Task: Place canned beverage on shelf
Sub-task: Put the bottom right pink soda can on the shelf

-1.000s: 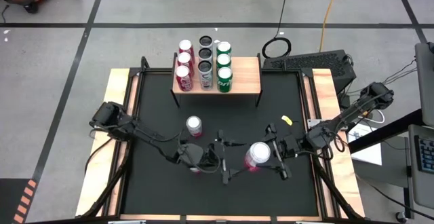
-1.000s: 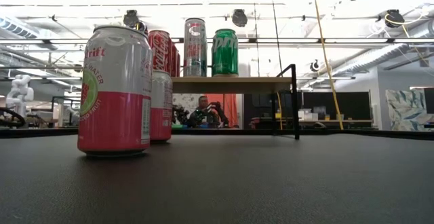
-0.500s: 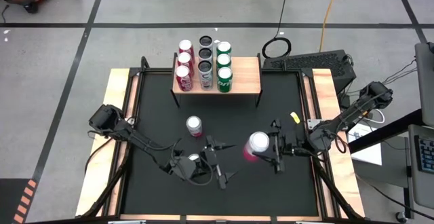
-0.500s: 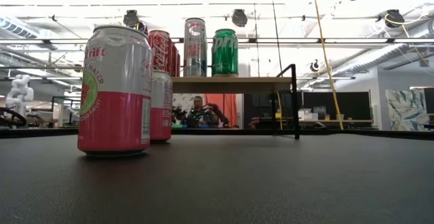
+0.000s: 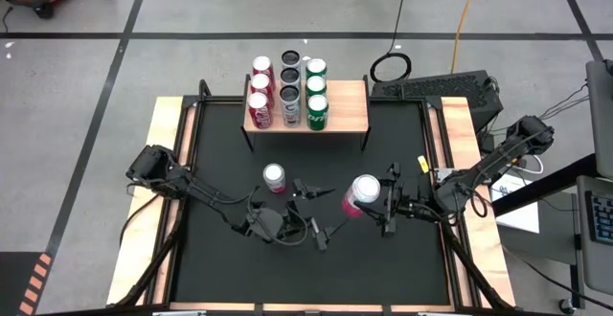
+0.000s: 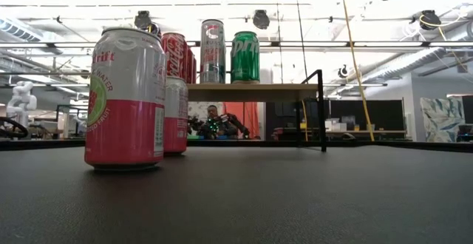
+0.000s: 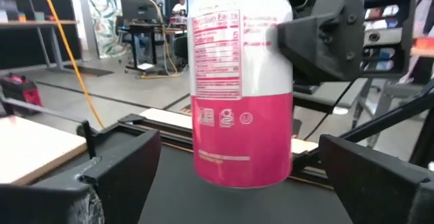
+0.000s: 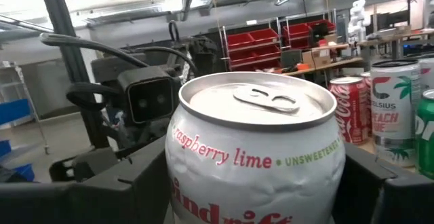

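Right end effector [image 5: 381, 204] pinching pink-and-white raspberry-lime aluminium can [image 5: 364, 193], lifted off black surface [image 5: 383, 153] for carry toward light-wood shelf [image 5: 347, 108]. Left end effector [image 5: 318, 215] spread, just beside.

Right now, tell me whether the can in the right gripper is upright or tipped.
Upright: the pink-and-white can shows its round top to the overhead camera, clamped by the right gripper, label level in the left wrist view.

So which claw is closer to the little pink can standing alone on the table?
The left one. The left claw is just beside that pink can, open and empty. The right claw is farther off, holding another can up in the air.
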You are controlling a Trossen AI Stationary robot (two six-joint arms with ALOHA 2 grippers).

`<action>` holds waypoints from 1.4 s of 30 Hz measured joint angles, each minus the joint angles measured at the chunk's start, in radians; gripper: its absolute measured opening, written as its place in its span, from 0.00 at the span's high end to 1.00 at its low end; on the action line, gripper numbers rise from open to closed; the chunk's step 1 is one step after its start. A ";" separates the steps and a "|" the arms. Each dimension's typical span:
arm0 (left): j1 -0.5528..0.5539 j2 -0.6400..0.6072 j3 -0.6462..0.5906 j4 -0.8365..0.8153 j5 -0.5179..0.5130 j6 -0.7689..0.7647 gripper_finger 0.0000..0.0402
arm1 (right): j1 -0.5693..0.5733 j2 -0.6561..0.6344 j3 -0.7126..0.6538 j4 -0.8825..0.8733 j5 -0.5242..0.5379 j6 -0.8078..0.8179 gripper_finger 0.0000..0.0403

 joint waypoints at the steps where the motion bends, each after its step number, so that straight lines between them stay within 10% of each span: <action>1: 0.004 0.000 0.000 -0.001 0.005 0.011 0.01 | -0.001 0.000 0.000 0.000 -0.001 -0.001 0.31; 29: 0.164 0.000 0.000 -0.036 0.354 -0.109 0.01 | -0.038 0.000 0.000 -0.016 0.024 -0.005 0.31; 42: 0.162 0.035 -0.001 -0.045 0.342 -0.169 0.01 | -0.041 0.000 0.000 -0.017 0.023 -0.005 0.31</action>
